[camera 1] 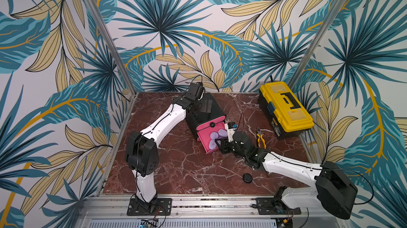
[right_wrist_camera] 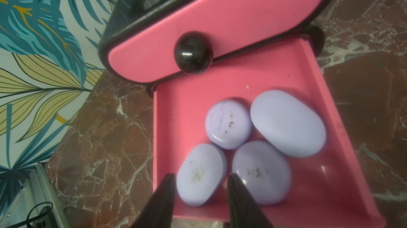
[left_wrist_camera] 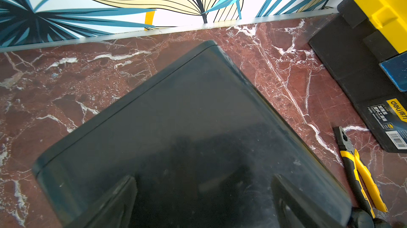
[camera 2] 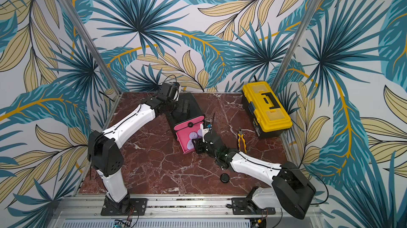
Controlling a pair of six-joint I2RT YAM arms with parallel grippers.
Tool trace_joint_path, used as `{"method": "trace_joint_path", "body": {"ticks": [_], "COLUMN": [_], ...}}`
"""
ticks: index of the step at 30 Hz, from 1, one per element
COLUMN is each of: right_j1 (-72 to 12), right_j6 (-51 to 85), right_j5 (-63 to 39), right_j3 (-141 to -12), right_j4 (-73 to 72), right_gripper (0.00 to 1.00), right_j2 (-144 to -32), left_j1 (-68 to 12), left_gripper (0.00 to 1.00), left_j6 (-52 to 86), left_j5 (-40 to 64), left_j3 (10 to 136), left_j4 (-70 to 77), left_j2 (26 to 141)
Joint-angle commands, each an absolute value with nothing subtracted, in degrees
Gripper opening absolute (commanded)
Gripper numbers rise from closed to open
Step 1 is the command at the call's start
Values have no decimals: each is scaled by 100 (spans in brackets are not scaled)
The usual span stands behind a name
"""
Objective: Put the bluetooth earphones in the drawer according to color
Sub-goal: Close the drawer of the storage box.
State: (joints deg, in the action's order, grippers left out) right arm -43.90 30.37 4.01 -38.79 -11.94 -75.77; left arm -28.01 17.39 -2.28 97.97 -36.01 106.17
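Observation:
The drawer cabinet (camera 1: 212, 108) is black with pink drawers. Its top drawer (right_wrist_camera: 220, 28) is closed, and the one below it (right_wrist_camera: 187, 116) is pulled out. Several lilac bluetooth earphones (right_wrist_camera: 288, 123) lie in the pulled-out drawer (camera 1: 203, 138). My right gripper (right_wrist_camera: 200, 175) is over that drawer's front end, shut on one lilac case (right_wrist_camera: 201, 167), a finger on each side. In both top views it (camera 1: 220, 143) sits at the drawer's front. A black case (camera 1: 247, 177) lies on the table near the right arm. My left gripper (left_wrist_camera: 204, 193) stands open over the cabinet's black top (left_wrist_camera: 198, 105).
A yellow-and-black toolbox (camera 1: 286, 108) stands at the back right. Yellow-handled pliers (camera 1: 261, 139) lie between it and the right arm, and they also show in the left wrist view (left_wrist_camera: 361, 178). The back wall rail (left_wrist_camera: 154, 33) runs just behind the cabinet.

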Motion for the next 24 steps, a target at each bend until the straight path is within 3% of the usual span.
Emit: {"method": "trace_joint_path", "body": {"ticks": [1,8,15,20,24], "right_j1": [-4368,-4368,-4368,-4368,-4368], "right_j6": [2898,3218,3634,3783,3817], "right_j5": [332,472,357,411,664], "right_j3": [-4107,-3824,-2789,-2738,-3167], "right_j4": [-922,134,254,188,277], "right_gripper": [43,44,44,43,36], "right_j2": [-7504,-6799,-6012,-6151,-6653], "left_j1": [-2768,-2772,-2699,-2678,-2669], "left_gripper": [100,100,100,100,100], "left_j6": [1958,1934,1916,1898,1899], "left_j5": [70,88,124,123,123], "left_j3": [9395,9403,9415,9391,9363], "left_j4": [-4443,-4448,-4445,-4434,-4421], "left_j2": [10743,10705,10765,10793,10805]}}
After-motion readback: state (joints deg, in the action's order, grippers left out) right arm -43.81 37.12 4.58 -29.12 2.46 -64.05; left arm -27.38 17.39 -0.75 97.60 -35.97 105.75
